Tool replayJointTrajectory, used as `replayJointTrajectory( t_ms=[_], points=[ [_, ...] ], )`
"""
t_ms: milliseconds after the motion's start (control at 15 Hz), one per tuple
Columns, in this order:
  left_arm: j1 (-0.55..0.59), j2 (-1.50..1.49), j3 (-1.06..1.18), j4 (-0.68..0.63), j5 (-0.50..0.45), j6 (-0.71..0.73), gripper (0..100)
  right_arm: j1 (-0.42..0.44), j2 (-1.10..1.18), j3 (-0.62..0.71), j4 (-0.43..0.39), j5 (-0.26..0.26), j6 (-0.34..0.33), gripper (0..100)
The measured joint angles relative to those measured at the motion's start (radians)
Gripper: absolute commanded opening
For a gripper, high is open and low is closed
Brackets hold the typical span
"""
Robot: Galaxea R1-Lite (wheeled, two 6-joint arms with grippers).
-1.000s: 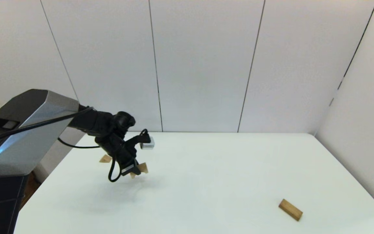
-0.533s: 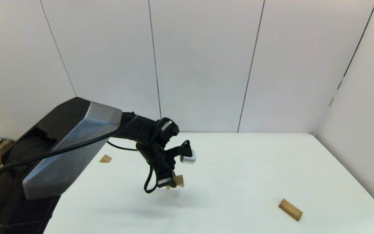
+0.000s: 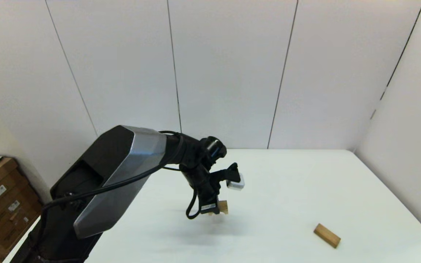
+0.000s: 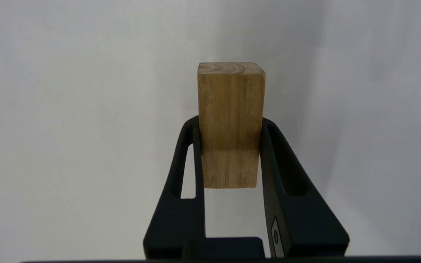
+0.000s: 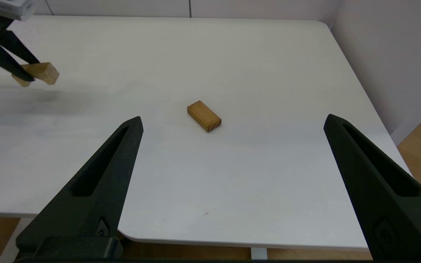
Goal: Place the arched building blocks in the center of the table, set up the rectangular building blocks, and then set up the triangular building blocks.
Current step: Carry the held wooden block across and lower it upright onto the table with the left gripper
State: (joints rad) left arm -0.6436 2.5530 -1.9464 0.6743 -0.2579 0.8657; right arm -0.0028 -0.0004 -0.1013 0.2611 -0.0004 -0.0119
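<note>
The left pincer [image 3: 216, 210] grips the arched block [image 3: 222, 206] just above mid-table [image 3: 291, 190], its length jutting forward past the fingertips, while the right pincer [image 5: 232, 146] waits wide open.

The left gripper [image 3: 216, 210] reaches forward, angled down, clamped tight; the right gripper [image 5: 232, 124] hangs spread wide.

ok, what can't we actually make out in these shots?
- Triangular block: in no view; in the head view the left arm covers the table's left side.
- Arched block in the left pincer: its hollow shows only partly, in the right wrist view; the head view shows only a corner behind the fingers.
- Block-to-table gap: not clear from any view.
- Right pincer: open, outside the head view.
- Rectangular block: far side hidden.
</note>
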Motion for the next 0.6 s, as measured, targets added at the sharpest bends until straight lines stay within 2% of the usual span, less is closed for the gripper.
replayJointTrajectory(
  t_ms=[600],
  points=[
    [-0.031, 0.081, -0.032, -0.035, 0.015, 0.002, 0, 0.000, 0.000, 0.000, 0.000, 0.000, 0.000, 100]
  ],
)
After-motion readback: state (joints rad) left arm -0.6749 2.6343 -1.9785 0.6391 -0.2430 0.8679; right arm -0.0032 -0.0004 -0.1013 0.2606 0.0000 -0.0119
